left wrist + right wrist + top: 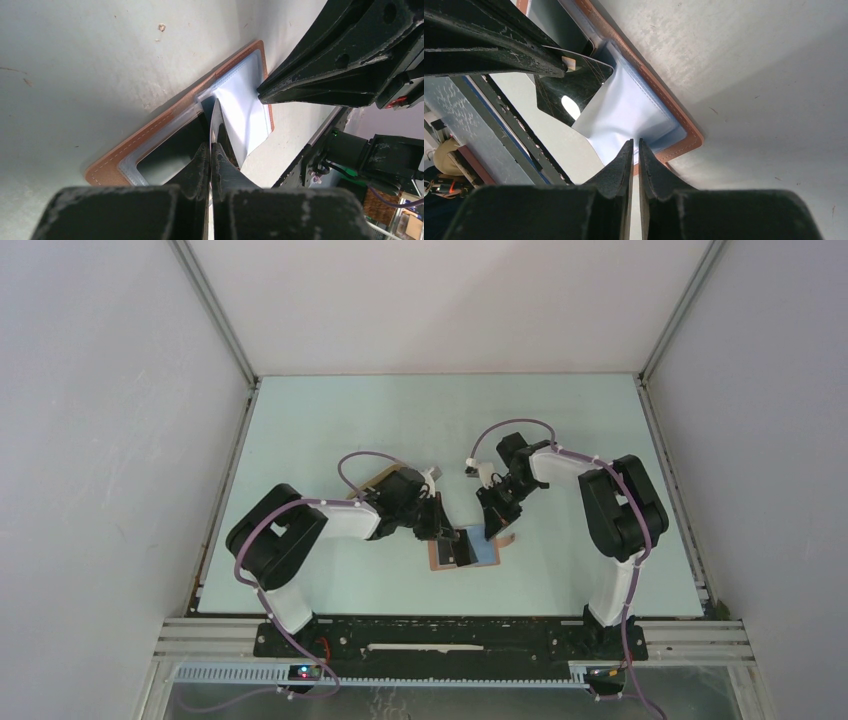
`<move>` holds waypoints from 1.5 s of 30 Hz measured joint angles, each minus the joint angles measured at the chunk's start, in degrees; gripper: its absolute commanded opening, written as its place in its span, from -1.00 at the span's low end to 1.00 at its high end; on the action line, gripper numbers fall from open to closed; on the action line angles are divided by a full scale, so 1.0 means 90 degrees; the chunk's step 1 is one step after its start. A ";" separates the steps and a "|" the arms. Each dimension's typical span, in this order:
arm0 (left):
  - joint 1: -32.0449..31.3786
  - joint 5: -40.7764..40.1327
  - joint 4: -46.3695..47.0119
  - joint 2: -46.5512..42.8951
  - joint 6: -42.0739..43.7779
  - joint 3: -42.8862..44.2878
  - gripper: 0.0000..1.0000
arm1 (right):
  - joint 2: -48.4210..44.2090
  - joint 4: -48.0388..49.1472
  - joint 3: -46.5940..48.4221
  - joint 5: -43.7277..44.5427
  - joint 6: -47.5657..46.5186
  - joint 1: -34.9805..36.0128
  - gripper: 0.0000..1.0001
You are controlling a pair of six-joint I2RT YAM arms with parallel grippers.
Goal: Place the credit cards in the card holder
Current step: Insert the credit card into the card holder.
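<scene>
Card holder (487,554) lay open and flat on the pale table (330,420), lower centre of the overhead view, between the two arms and just in front of their wrists. Brown stitched leather formed the outer border, with light blue pockets inside; a small tab stuck out at its right edge. Left gripper (210,146) came in from the left, its jaws pressed together on a glossy black card (217,122). In the left wrist view the card was seen nearly edge-on, standing tilted over the holder (102,172), with its far end down at the mouth of the blue pocket at mid-frame. I could not tell how far in it was. Right gripper (635,142) came in from the right, its jaws all but closed. They pinched the loose edge of the blue pocket sheet and held it lifted off the leather, so the sheet bowed upward. From the right wrist, the black card (584,75) sat in the upper left, clamped at one corner by the other arm's fingertips. Its lower edge lay against the raised blue sheet of the holder (624,115). A dark shape showed in the holder's other pocket, toward the lower left in the left wrist view. Whether it was a card, I could not say. A tan object (375,480) showed partly behind the left arm.
</scene>
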 measured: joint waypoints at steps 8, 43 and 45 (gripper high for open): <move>0.0027 0.0041 -0.0024 0.0002 -0.0044 0.0000 -0.93 | 0.0000 0.0000 0.0015 0.0051 0.0005 0.0039 -0.70; 0.0185 0.0466 0.0590 0.0175 -0.0454 -0.0299 -0.87 | 0.0012 0.0005 0.0058 0.0090 0.0027 0.0107 -0.68; 0.0199 0.0508 0.0610 0.0199 -0.0466 -0.0299 -0.86 | 0.0012 0.0005 0.0058 0.0090 0.0027 0.0107 -0.68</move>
